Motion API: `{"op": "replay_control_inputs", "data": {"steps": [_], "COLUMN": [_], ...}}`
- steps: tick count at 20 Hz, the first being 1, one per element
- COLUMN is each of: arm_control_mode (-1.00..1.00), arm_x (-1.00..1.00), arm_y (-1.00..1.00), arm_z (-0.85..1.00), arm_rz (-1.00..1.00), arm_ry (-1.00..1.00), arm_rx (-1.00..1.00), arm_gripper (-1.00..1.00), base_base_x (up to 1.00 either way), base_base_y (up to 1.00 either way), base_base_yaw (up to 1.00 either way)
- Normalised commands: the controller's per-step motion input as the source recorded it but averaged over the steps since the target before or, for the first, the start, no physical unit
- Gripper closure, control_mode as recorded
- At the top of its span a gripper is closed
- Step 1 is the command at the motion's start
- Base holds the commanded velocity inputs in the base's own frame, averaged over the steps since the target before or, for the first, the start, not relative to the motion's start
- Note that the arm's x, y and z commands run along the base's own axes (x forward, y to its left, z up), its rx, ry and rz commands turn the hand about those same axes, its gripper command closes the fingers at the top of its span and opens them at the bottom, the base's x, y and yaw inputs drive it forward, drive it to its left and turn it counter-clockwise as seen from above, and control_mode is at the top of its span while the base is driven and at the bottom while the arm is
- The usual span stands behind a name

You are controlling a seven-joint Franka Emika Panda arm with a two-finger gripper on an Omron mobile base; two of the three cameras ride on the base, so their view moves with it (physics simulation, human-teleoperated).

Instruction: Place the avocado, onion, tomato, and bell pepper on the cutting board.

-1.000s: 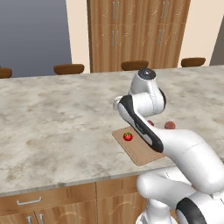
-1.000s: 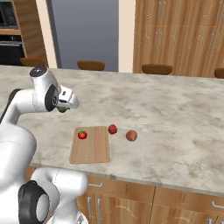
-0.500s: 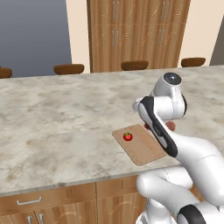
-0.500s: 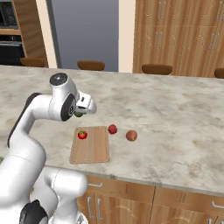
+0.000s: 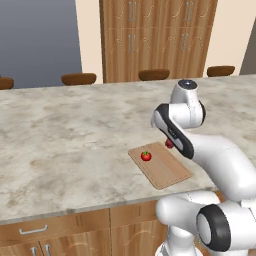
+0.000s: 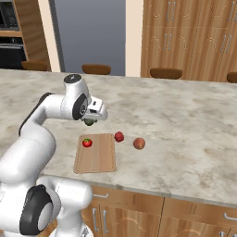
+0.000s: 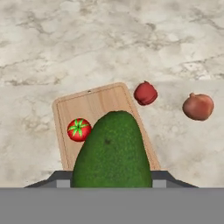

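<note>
My gripper (image 6: 91, 120) is shut on the dark green avocado (image 7: 113, 151), which hangs just above the far end of the wooden cutting board (image 6: 97, 159). On the board's far left corner lies the tomato (image 6: 87, 142), also the tomato (image 7: 79, 129) in the hand view. The dark red bell pepper (image 6: 119, 136) rests on the counter just right of the board. Further right sits the pinkish-tan onion (image 6: 139, 143). In the left base view my arm covers the gripper; the board (image 5: 162, 170) and tomato (image 5: 146, 156) show there.
The marble counter (image 6: 185, 120) stretches wide on every side of the board. Its front edge (image 6: 162, 192) runs close below the board. Brown stools (image 6: 165, 72) line the far side, with wooden cabinets behind them.
The arm has swung right, carrying the avocado from left of the board to over its far end. The tomato, pepper and onion have not moved.
</note>
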Motion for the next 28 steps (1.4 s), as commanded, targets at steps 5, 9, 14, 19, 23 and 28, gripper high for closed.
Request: {"op": "replay_control_inputs", "data": {"steps": [5, 9, 14, 19, 23, 28], "arm_control_mode": [-1.0, -1.0, -1.0, -1.0, -1.0, -1.0], "arm_x": [0.0, 0.07, 0.05, 0.04, 0.28, 0.28], "arm_y": [-0.18, -0.08, -0.02, -0.07, 0.0, 0.0], "arm_z": [-0.54, -0.51, -0.46, -0.24, -0.37, -0.21], "arm_rz": [0.0, 0.01, 0.09, 0.11, 0.06, 0.05], "arm_ry": [0.17, 0.09, 0.03, 0.0, 0.0, 0.0], "arm_rx": [-0.06, -0.01, 0.01, 0.05, 0.01, 0.01], "arm_gripper": [1.0, 1.0, 1.0, 1.0, 1.0, 1.0], "base_base_x": [0.0, 0.0, 0.0, 0.0, 0.0, 0.0], "base_base_y": [0.0, 0.0, 0.0, 0.0, 0.0, 0.0], "base_base_yaw": [0.0, 0.0, 0.0, 0.0, 0.0, 0.0]}}
